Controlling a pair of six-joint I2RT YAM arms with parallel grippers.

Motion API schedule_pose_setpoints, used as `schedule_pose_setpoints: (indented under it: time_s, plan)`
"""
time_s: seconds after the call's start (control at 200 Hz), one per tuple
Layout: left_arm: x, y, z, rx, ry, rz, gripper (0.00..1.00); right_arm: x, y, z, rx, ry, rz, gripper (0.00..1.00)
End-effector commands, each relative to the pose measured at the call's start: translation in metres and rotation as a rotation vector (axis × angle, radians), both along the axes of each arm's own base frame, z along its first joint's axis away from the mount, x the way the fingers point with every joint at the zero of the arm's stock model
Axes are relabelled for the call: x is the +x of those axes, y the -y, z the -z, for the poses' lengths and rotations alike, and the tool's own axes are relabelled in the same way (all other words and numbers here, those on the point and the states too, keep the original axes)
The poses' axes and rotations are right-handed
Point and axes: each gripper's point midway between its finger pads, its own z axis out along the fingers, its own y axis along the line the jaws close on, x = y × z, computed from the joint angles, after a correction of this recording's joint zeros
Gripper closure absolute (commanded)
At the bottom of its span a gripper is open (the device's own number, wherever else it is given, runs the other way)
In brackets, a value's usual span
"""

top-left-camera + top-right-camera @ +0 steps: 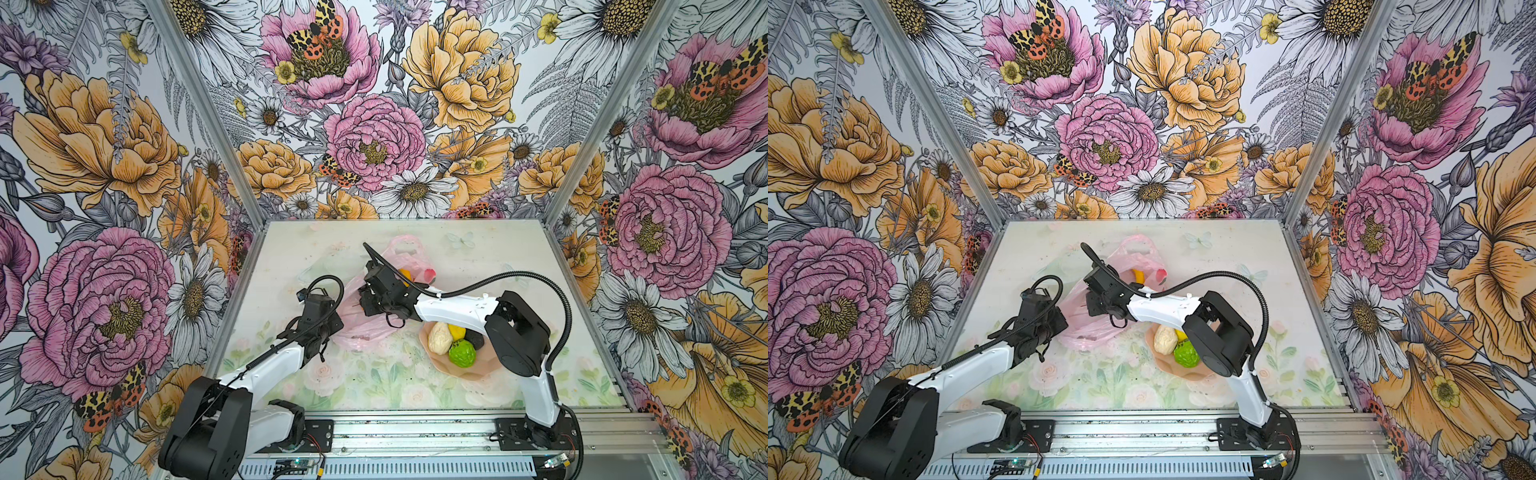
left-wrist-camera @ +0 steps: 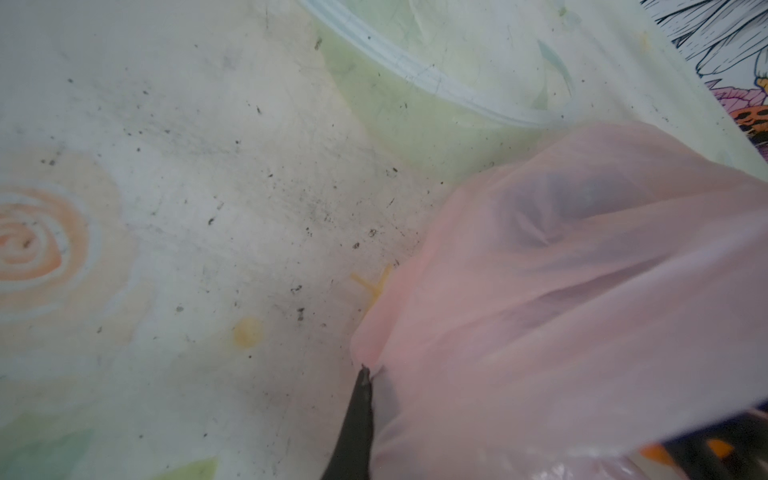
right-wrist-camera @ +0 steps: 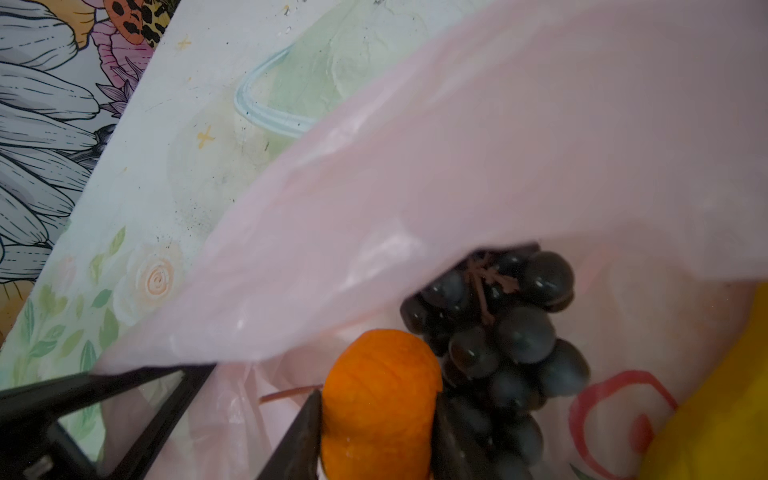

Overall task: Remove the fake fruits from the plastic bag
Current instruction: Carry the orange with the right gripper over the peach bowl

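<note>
Bag: thin crinkly translucent pink plastic bag [image 1: 361, 332], slumped on table [image 1: 291, 257].
Left hand [image 2: 365, 376]: pinching bag's edge.
Right hand [image 3: 378, 397]: inside bag, clamped on small dimpled plastic orange [image 3: 380, 415].
Grapes: dark glossy grape bunch [image 3: 511, 340], in bag beside orange.

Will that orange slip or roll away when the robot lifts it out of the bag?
Probably won't slip: the right gripper pinches the orange on both sides, and its skin looks bumpy, not slick. It looks round, so once set down it may roll.

Both top views look down from high; wrist views closely share the plastic bag [image 2: 582, 291].
</note>
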Motion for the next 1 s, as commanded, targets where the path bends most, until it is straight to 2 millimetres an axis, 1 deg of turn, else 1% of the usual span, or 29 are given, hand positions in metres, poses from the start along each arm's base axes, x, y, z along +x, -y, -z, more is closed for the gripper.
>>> schedule_pose_setpoints:
  time_s: [0.0,0.085,0.105,0.225,0.31,0.39,0.45,0.46,0.47,0.575,0.625,0.696,0.796,0.891,0.991]
  plan:
    - [0.014,0.0,-0.01,0.039,0.011,0.025,0.98,-0.002,-0.001,-0.05,0.143,0.036,-0.005,0.59]
    - [0.022,0.002,-0.013,0.061,0.008,0.046,0.98,-0.005,0.008,-0.065,0.198,0.032,0.003,0.59]
    - [0.023,0.002,-0.013,0.069,0.008,0.049,0.99,-0.005,0.011,-0.072,0.217,0.036,0.006,0.59]
    - [0.031,0.001,-0.011,0.116,-0.002,0.078,1.0,-0.008,0.031,-0.09,0.279,0.042,0.039,0.59]
    - [0.032,-0.005,-0.009,0.142,0.0,0.08,1.0,-0.009,0.048,-0.099,0.318,0.039,0.071,0.59]
    - [0.034,-0.006,-0.01,0.144,0.018,0.104,1.0,-0.011,0.065,-0.104,0.346,0.036,0.1,0.59]
    - [0.035,-0.004,-0.01,0.141,0.026,0.119,1.0,-0.02,0.073,-0.108,0.372,0.027,0.105,0.59]
    - [0.035,-0.003,-0.01,0.141,0.027,0.123,1.0,-0.014,0.082,-0.108,0.374,0.029,0.127,0.59]
    - [0.035,-0.002,-0.01,0.14,0.029,0.124,1.0,-0.013,0.086,-0.108,0.378,0.028,0.136,0.59]
    - [0.035,-0.001,-0.009,0.141,0.035,0.131,1.0,-0.02,0.115,-0.113,0.402,0.032,0.18,0.59]
    - [0.035,-0.001,-0.01,0.141,0.04,0.131,1.0,-0.023,0.131,-0.111,0.408,0.024,0.206,0.59]
    - [0.035,-0.001,-0.011,0.141,0.045,0.127,1.0,-0.03,0.155,-0.103,0.42,-0.003,0.252,0.59]
    - [0.035,-0.002,-0.012,0.142,0.05,0.123,1.0,-0.042,0.181,-0.091,0.424,-0.03,0.296,0.6]
    - [0.034,-0.002,-0.012,0.143,0.051,0.125,1.0,-0.053,0.2,-0.079,0.431,-0.06,0.333,0.6]
    - [0.034,-0.003,-0.012,0.144,0.051,0.119,1.0,-0.065,0.214,-0.074,0.442,-0.08,0.355,0.6]
